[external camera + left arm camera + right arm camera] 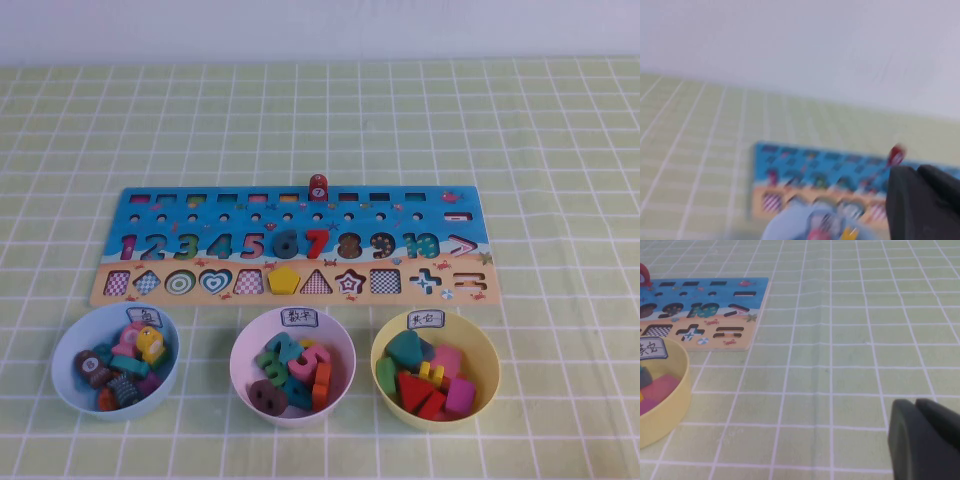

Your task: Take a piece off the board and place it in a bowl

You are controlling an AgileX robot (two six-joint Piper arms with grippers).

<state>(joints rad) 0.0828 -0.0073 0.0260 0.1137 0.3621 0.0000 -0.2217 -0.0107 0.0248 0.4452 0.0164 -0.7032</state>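
Nearest, the yellow bowl (434, 368) waited just below the board (290, 245), where the yellow piece (284, 280) sat well apart from both grippers: left gripper (922, 200) and right gripper (925, 437), fingers seemingly together, only the right one parked.

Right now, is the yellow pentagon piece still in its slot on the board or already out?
In. The yellow pentagon sits flush in the board's tan strip, not in the yellow bowl. Neither gripper is near it.
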